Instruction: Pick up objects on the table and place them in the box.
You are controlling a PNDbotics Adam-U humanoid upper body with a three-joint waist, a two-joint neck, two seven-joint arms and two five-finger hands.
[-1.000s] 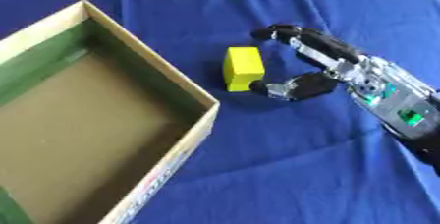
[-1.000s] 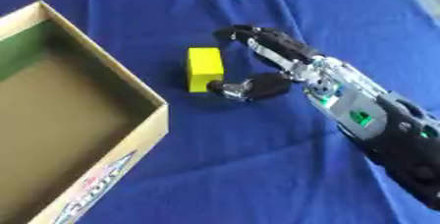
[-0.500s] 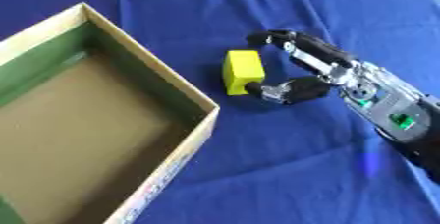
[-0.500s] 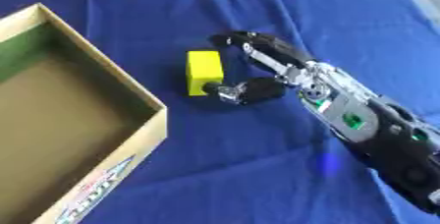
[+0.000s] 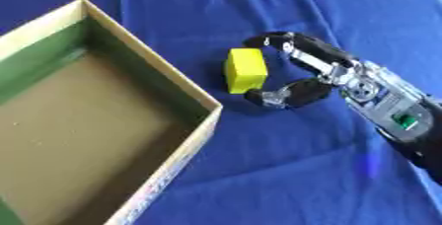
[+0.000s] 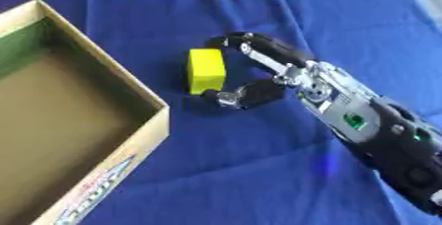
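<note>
Reaching in from the right side of the table, the robot's right hand [image 5: 332, 73] has its fingers [image 5: 289, 41] arched over the far end of a yellow block [image 5: 244, 68] and its thumb [image 5: 280, 94] hooked in at the near end, so the block sits in the mouth of the hand, just to the hand's left. From where I stand the fingers and thumb look spread apart around it, not yet closed; the thumb tip seems to be at or very near the block's lower corner, though I cannot tell if it truly touches, and the fingers at the top look just short of the block.

That yellow block stands on the blue cloth [image 5: 285, 169] with its sides all about equal, and finger and thumb are lined up across it, far side to near side. To my mind that is the whole matter for the next move: the hand only has to draw together along that line to catch it.

Left of the block, with a strip of cloth between, lies the open cardboard box [image 5: 186, 88], its near wall slanting across the view and its inside bare as far as I can see. No left hand shows anywhere, so the right one is plainly the one to carry the block leftward over that wall.
</note>
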